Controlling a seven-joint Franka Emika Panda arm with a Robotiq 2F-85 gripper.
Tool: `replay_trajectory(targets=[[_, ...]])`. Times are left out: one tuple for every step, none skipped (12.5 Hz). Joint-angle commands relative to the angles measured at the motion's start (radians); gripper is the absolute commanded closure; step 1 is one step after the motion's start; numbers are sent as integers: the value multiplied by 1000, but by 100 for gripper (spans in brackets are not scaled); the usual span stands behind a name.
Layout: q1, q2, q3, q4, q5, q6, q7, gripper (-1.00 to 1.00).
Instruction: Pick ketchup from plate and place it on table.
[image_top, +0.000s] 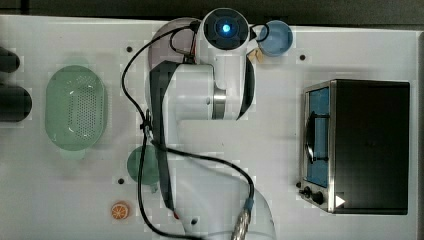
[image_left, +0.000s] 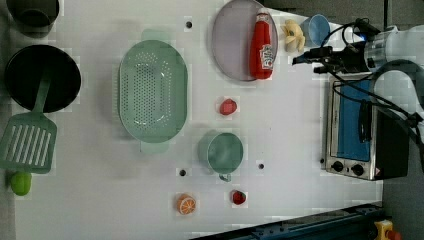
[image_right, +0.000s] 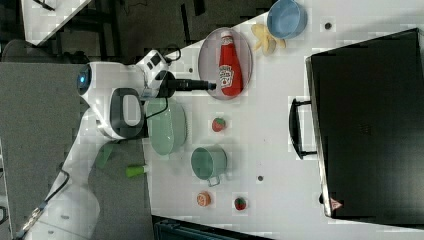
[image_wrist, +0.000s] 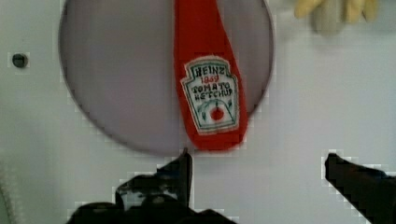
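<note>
The ketchup (image_left: 262, 47), a slim red bottle with a white cap, lies flat along the right side of the mauve plate (image_left: 232, 42) in the left view. It lies there too in the right view as ketchup (image_right: 229, 64) on plate (image_right: 209, 55). In the wrist view the labelled ketchup (image_wrist: 209, 88) overhangs the rim of the plate (image_wrist: 121, 79). My gripper (image_wrist: 259, 163) is open, its fingers wide apart with nothing between them, hovering just off the bottle's base end. In the left view the gripper (image_left: 306, 65) hangs right of the plate over the white table (image_left: 290, 150).
A blue bowl (image_left: 317, 29) and a yellow peeled banana toy (image_left: 294, 36) sit beside the plate. A toaster oven (image_left: 357, 132) stands close by. A green basket (image_left: 152, 90), green cup (image_left: 225, 152), strawberries (image_left: 227, 106), orange slice (image_left: 186, 204), pan and spatula lie farther off.
</note>
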Motion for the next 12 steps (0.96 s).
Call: replay_trajectory(targets=[[31,78,4,24,-1,70,-104,-100],[35,103,4,25,-2,95,-104,-100],[38,128,3,25,-3,120,-104,-100],[39,151,3,26,-3,147,-104,-100],[40,173,2,26,-7,179,-104,-100],[41,195,2,26,-15,210,-104,-100],[41,217,1,27,-23,244,-104,-100],[41,237,0,28,-23,274,-104,-100],[41,258,-2,29,-24,300,-104,-100],[42,277,0,30,-25,321,-104,-100],[46,294,0,34,-25,343,-104,-100],[48,310,-2,39,-25,357,-104,-100]])
